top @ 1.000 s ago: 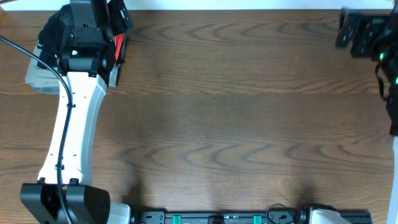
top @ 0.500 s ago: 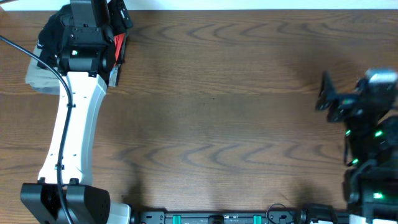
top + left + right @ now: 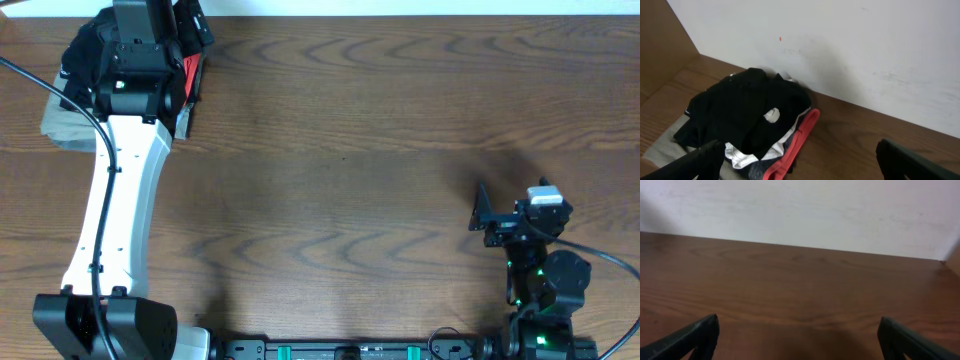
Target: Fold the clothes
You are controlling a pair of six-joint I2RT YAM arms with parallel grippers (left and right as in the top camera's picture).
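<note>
The black top [image 3: 740, 110] lies crumpled on a stack of folded garments at the table's far left corner, by the wall. It also shows in the overhead view [image 3: 78, 50], partly hidden under my left arm. A small white print shows on it. My left gripper [image 3: 797, 150] is open and empty, hovering high above the table, well clear of the stack; in the overhead view it [image 3: 192, 28] sits at the top left. My right gripper [image 3: 482, 218] is open and empty above bare wood at the near right, as the right wrist view [image 3: 797, 325] shows.
The stack under the black top holds a white garment [image 3: 740, 155], a dark one with red trim [image 3: 802, 132] and a khaki one [image 3: 58, 125]. A white wall [image 3: 850, 55] runs along the table's far edge. The brown wooden table [image 3: 340, 180] spans the view.
My right arm has swung from the far right corner down to the near right side of the table. The left arm and the stack have not moved.
</note>
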